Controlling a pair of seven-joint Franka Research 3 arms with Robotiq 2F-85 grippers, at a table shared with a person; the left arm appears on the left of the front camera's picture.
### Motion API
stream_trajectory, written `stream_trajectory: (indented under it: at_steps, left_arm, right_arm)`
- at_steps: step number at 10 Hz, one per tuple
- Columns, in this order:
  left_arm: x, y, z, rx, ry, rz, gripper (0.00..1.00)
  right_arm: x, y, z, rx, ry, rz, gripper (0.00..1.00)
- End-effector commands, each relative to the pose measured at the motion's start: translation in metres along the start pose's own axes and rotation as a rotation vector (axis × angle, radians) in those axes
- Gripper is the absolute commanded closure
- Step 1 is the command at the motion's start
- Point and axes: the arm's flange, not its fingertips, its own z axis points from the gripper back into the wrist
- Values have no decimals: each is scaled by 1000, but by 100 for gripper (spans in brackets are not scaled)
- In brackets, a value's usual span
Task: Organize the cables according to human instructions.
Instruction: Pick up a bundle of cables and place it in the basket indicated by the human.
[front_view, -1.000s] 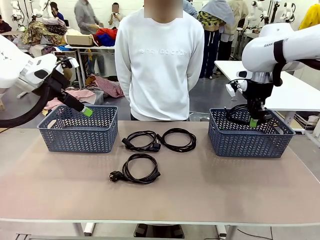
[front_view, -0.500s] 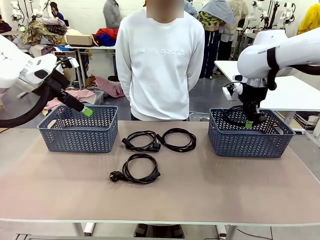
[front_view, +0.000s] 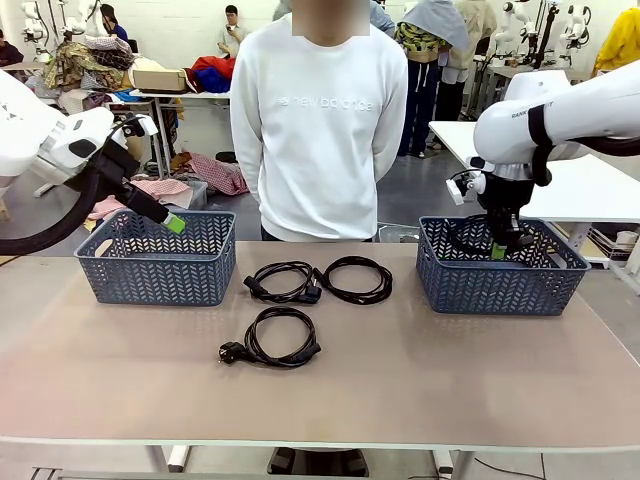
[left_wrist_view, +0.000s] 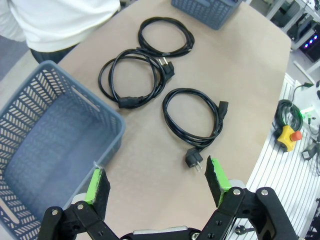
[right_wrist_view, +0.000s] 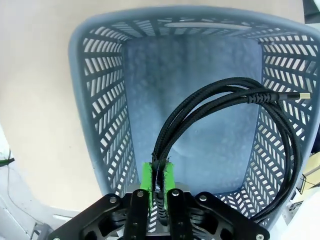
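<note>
Over the right basket (front_view: 500, 290), the cable loop (right_wrist_view: 197, 116) seemingly stretches lengthwise.

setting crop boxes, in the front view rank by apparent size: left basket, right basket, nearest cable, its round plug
1. left basket and right basket: about alike, not ranked
2. nearest cable
3. its round plug

2 white arms (front_view: 560, 110) w/ black hoses (front_view: 50, 232); black jaws, green pads (left_wrist_view: 97, 182), silver screws (left_wrist_view: 261, 192).

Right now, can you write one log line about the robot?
right gripper: shut on cable | over right basket | left gripper: open, by left basket | table: three cables loose
</note>
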Motion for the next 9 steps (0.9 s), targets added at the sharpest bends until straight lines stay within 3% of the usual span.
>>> stream_trajectory:
  at_steps: [1,9]
  left_arm:
    - [-2,1,-1,-22,-25,-14,0]
    - [-2,1,-1,-22,-25,-14,0]
  right_arm:
    - [-2,-10,1,-12,10,33,82]
    - [0,-7,19,18,-40,20,3]
